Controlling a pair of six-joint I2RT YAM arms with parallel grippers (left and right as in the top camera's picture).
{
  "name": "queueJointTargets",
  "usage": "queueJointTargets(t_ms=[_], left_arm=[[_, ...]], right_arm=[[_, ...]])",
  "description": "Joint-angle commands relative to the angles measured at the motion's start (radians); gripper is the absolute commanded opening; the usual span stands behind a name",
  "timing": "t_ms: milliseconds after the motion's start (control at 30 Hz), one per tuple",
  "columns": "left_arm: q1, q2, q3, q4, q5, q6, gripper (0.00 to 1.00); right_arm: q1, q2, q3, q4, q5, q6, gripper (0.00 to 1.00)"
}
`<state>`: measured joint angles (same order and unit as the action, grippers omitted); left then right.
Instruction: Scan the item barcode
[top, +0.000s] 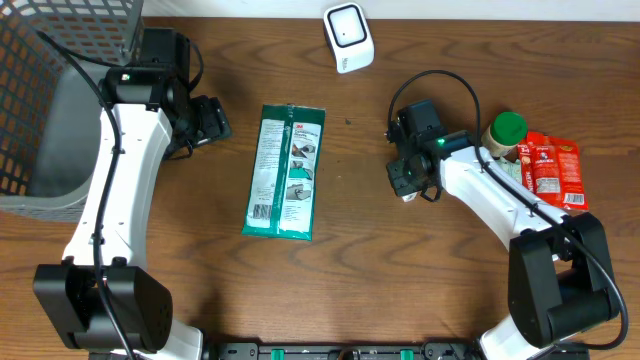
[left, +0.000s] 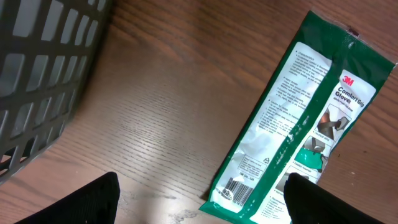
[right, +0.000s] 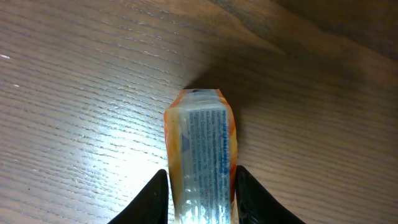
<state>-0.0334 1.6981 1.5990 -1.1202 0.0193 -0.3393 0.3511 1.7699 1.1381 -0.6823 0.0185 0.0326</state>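
Observation:
My right gripper (right: 200, 182) is shut on a small orange-edged packet (right: 202, 134) whose white face carries blue print; it points down at the wood. From overhead that gripper (top: 408, 186) hangs right of centre, below the white barcode scanner (top: 348, 37) at the far edge. Only a pale sliver of the packet shows there. My left gripper (left: 202, 190) stands open above bare wood, with nothing between its fingers. Overhead, the left gripper (top: 214, 122) sits just left of a green 3M glove pack (top: 285, 172).
The green pack (left: 298, 124) lies flat, its barcode (left: 238, 188) facing up near the left gripper's right finger. A grey mesh basket (top: 50, 110) fills the left side. A green-capped jar (top: 507, 132) and red packets (top: 553, 172) lie at the right.

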Motion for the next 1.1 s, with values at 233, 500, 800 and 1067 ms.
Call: queueJointTargets(t_ms=[233, 500, 800, 1067], left_arm=[[0.004, -0.014, 0.004, -0.004, -0.013, 0.006, 0.85], [0.004, -0.014, 0.003, -0.004, -0.013, 0.006, 0.85], [0.004, -0.014, 0.004, -0.004, -0.013, 0.006, 0.85], [0.004, -0.014, 0.004, -0.004, -0.013, 0.006, 0.85]], right_arm=[[0.010, 0.011, 0.011, 0.001, 0.006, -0.005, 0.30], [0.010, 0.011, 0.009, 0.001, 0.006, -0.005, 0.29], [0.010, 0.011, 0.003, 0.001, 0.006, -0.005, 0.30], [0.010, 0.011, -0.005, 0.008, 0.006, -0.005, 0.30]])
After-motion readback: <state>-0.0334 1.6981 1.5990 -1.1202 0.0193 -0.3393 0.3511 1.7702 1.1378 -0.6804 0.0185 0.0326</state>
